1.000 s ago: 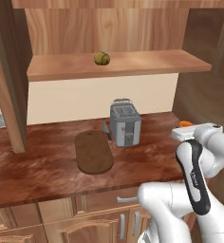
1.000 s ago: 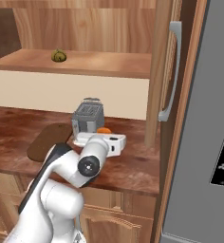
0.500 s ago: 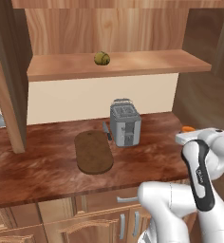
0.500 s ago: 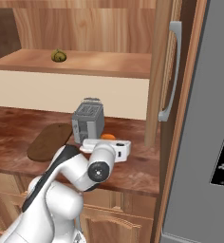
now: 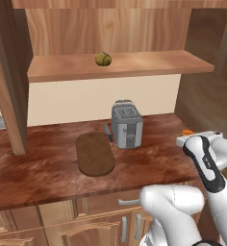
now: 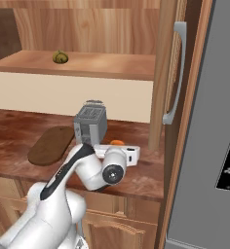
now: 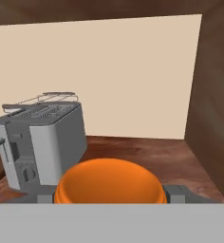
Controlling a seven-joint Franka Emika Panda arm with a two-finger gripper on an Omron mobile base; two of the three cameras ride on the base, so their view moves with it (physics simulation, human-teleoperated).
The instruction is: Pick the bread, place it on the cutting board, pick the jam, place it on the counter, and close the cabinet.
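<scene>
The bread (image 5: 103, 58) (image 6: 60, 57) sits alone on the shelf inside the open cabinet (image 6: 165, 58). Below it, the dark oval cutting board (image 5: 94, 153) (image 6: 51, 145) lies bare on the counter (image 5: 43, 170), left of the toaster. My gripper (image 5: 188, 136) (image 6: 118, 146) (image 7: 109, 192) is shut on the orange jam (image 5: 187, 132) (image 6: 117, 142) (image 7: 109, 182), low over the counter's right end, right of the toaster. Whether the jar touches the wood is hidden by the hand.
A grey toaster (image 5: 127, 125) (image 7: 40, 142) stands mid-counter with a knife (image 5: 108, 133) by its left side. The cabinet's open doors (image 5: 9, 72) flank the shelf, the right one with its grey handle (image 6: 173, 73). A fridge (image 6: 219, 126) bounds the far right.
The hand has carried the jam a little lower and farther right, closer to the counter. Bread, board and toaster have stayed put.
</scene>
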